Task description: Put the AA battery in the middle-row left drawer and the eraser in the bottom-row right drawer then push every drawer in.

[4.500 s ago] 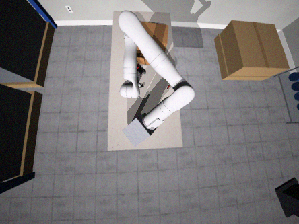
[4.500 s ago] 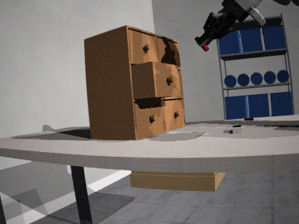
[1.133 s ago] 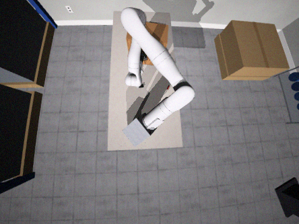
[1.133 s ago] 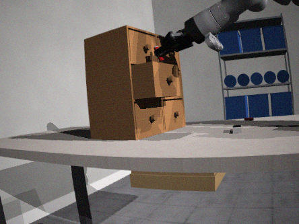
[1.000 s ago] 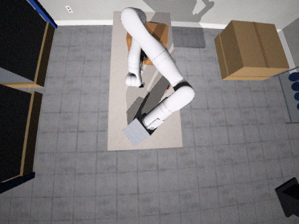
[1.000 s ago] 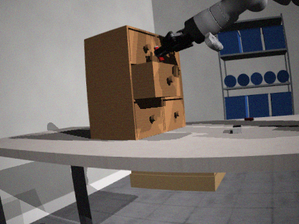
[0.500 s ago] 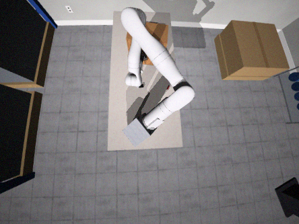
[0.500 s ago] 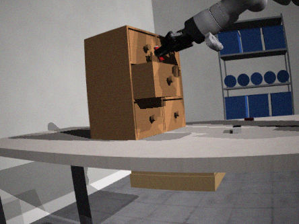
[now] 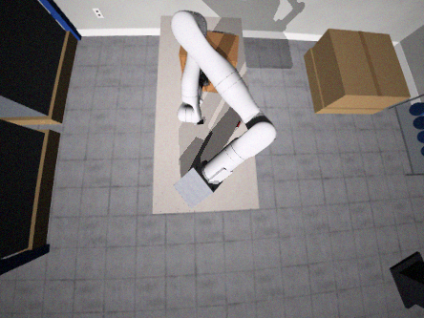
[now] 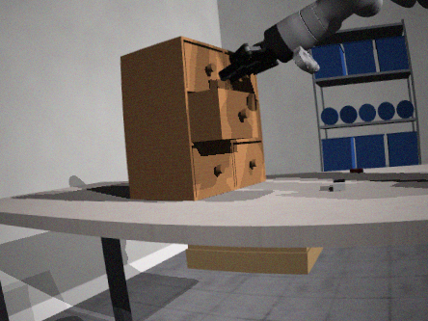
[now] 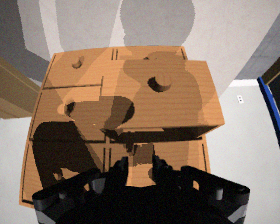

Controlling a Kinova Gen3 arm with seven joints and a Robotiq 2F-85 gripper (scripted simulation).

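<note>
- Centrally, the small chest [image 10: 159, 122] stands on the table [image 10: 270, 214]; its middle-row left drawer [image 10: 219, 113] is pulled out.
- Above that drawer, the gripper [image 10: 230, 71] hovers with fingers parting, nothing visible between them.
- AA battery: not visible in any view.
- Farther along the table lie small items [image 10: 337, 186], too small to identify.

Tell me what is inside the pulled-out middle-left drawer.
The gripper hangs open above the pulled-out drawer. The drawer's inside is hidden behind its front in the exterior view, and by its front and shadow in the wrist view.
</note>
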